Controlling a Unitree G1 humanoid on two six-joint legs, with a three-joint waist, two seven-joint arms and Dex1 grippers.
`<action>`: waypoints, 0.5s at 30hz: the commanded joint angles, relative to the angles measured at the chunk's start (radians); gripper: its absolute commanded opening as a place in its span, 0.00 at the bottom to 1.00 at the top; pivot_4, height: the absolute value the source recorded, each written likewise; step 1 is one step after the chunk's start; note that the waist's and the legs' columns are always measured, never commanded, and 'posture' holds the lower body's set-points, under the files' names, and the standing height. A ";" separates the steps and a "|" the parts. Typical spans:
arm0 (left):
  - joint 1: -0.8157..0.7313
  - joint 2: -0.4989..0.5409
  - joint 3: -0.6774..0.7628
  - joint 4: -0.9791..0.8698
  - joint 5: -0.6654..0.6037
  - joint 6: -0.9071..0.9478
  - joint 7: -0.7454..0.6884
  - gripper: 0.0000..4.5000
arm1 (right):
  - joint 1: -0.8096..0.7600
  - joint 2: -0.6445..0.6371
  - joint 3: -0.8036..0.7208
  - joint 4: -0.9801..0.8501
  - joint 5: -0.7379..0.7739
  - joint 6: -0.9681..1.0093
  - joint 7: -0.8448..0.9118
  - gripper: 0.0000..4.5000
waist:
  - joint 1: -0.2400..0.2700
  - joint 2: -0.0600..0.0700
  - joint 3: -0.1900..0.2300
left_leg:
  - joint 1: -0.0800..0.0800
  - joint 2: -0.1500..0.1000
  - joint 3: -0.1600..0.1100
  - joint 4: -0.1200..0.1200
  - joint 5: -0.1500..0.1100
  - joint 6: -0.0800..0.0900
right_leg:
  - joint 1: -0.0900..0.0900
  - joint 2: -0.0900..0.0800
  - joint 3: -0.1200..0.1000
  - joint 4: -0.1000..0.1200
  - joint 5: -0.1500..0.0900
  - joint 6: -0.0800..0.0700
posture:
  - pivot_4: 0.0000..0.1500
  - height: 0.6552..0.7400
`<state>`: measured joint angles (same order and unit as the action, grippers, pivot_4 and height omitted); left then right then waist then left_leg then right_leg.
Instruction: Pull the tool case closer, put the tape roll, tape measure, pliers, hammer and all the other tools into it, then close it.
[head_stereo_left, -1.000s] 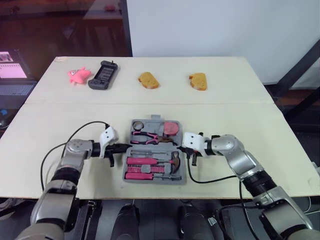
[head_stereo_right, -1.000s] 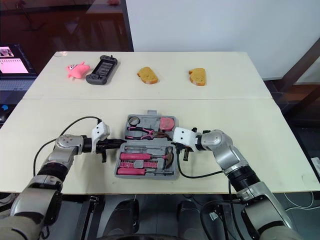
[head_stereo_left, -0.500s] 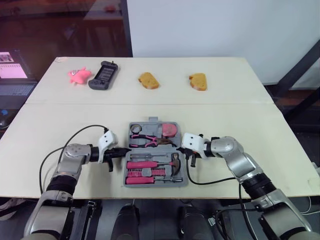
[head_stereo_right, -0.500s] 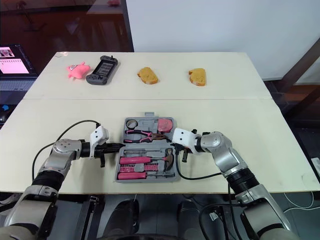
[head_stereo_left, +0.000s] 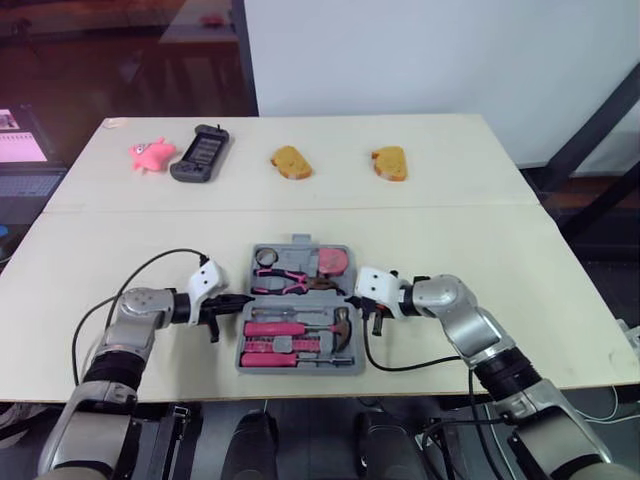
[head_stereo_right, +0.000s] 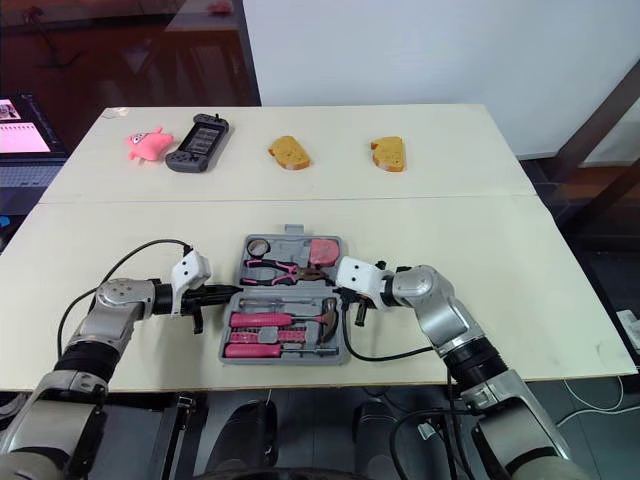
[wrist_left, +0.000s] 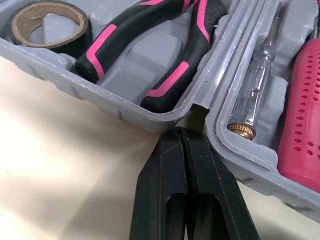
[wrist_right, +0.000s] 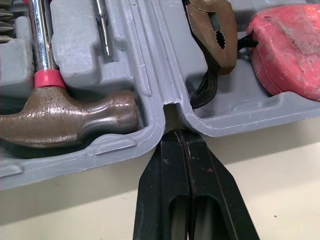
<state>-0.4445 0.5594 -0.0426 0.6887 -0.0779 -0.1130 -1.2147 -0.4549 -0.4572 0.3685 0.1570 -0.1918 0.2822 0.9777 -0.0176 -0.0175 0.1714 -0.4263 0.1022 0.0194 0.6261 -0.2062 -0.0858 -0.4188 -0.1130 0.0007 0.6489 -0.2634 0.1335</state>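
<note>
Looking down from my head, the open tool case (head_stereo_left: 300, 368) lies between my arms, its hinge line running side to side. My left gripper (head_stereo_left: 243, 299) is at the case's left hinge end and my right gripper (head_stereo_left: 358, 298) at its right, equally near. My left wrist view shows my fingers (wrist_left: 160, 180) pressed together and empty, tip at the case's hinge notch beside the pliers (wrist_left: 150, 55). My right wrist view shows those fingers (wrist_right: 157, 175) likewise closed on nothing, at the notch between hammer (wrist_right: 65, 117) and tape measure (wrist_right: 290, 45); closing should fold across that axis.
</note>
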 joint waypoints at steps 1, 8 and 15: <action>0.037 0.012 -0.006 -0.032 -0.010 0.025 -0.004 0.01 | 0.003 0.037 0.036 -0.085 0.034 -0.006 0.021 0.00 | -0.001 0.000 0.000 | 0.000 0.000 0.000 0.000 0.000 0.000 | 0.000 0.000 0.000 0.000 0.000 0.000 | 1.00 0.77; 0.085 0.017 0.014 -0.048 -0.024 0.042 0.032 0.01 | 0.027 0.040 0.046 -0.115 0.039 0.017 0.022 0.00 | -0.001 0.000 0.000 | 0.000 0.000 0.000 0.000 0.000 0.000 | 0.000 0.000 0.000 0.000 0.000 0.000 | 1.00 0.77; 0.176 -0.001 0.000 -0.195 -0.082 0.118 0.005 0.01 | 0.027 0.031 0.043 -0.098 0.029 0.019 0.012 0.00 | 0.001 0.000 0.000 | 0.000 0.000 0.000 -0.001 0.000 0.000 | 0.000 0.000 0.000 -0.001 0.000 0.000 | 1.00 0.77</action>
<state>-0.3028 0.5700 -0.0034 0.5313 -0.1529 -0.0220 -1.1786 -0.4281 -0.4501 0.3874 0.0993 -0.1905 0.3177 0.9802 -0.0169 -0.0175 0.1713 -0.4261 0.1022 0.0194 0.6252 -0.2062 -0.0858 -0.4186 -0.1130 0.0009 0.6480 -0.2636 0.1333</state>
